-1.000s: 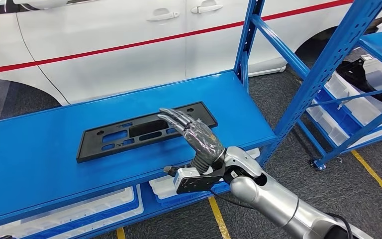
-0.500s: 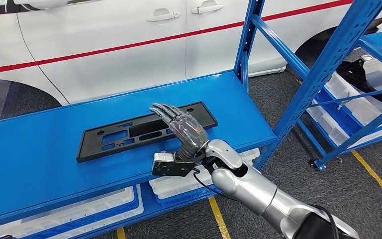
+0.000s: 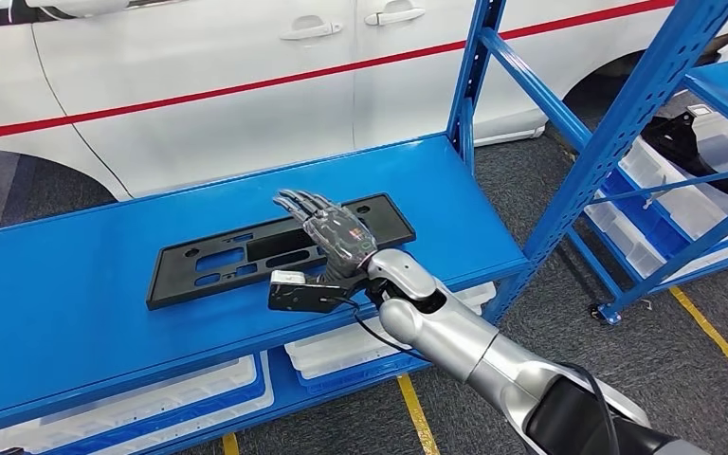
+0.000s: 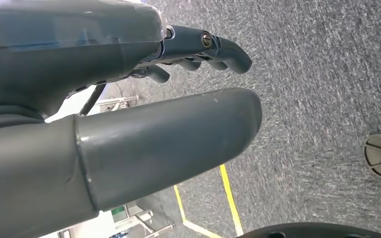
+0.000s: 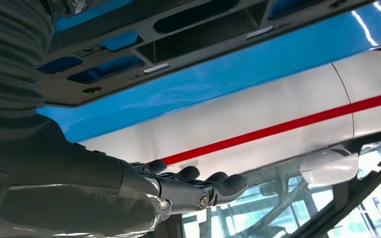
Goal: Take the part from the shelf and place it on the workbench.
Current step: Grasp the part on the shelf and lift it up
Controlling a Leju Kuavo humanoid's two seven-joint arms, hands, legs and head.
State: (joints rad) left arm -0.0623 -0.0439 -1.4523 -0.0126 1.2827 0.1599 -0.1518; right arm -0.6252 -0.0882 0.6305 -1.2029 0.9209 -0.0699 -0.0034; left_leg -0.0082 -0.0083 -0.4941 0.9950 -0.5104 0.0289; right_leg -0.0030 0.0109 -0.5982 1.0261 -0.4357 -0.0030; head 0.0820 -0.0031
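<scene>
- A white car (image 3: 199, 85) stood behind the blue shelf (image 3: 57, 284).
- The black part (image 3: 237, 251) lay flat at the shelf's centre.
- The right hand (image 3: 327, 232), fingers spread and empty, hovered over the part's 3 o'clock half.
- A one-sided grip might tip the long part off.

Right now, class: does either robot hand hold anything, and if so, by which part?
Nothing is held. The right robot hand hovers open above the black part; the left robot hand is empty.

White car (image 3: 199, 85) with red stripe behind; grey carpet floor (image 3: 531, 180), yellow floor lines (image 3: 720, 336); second blue rack (image 3: 682, 190) with white bins
</scene>
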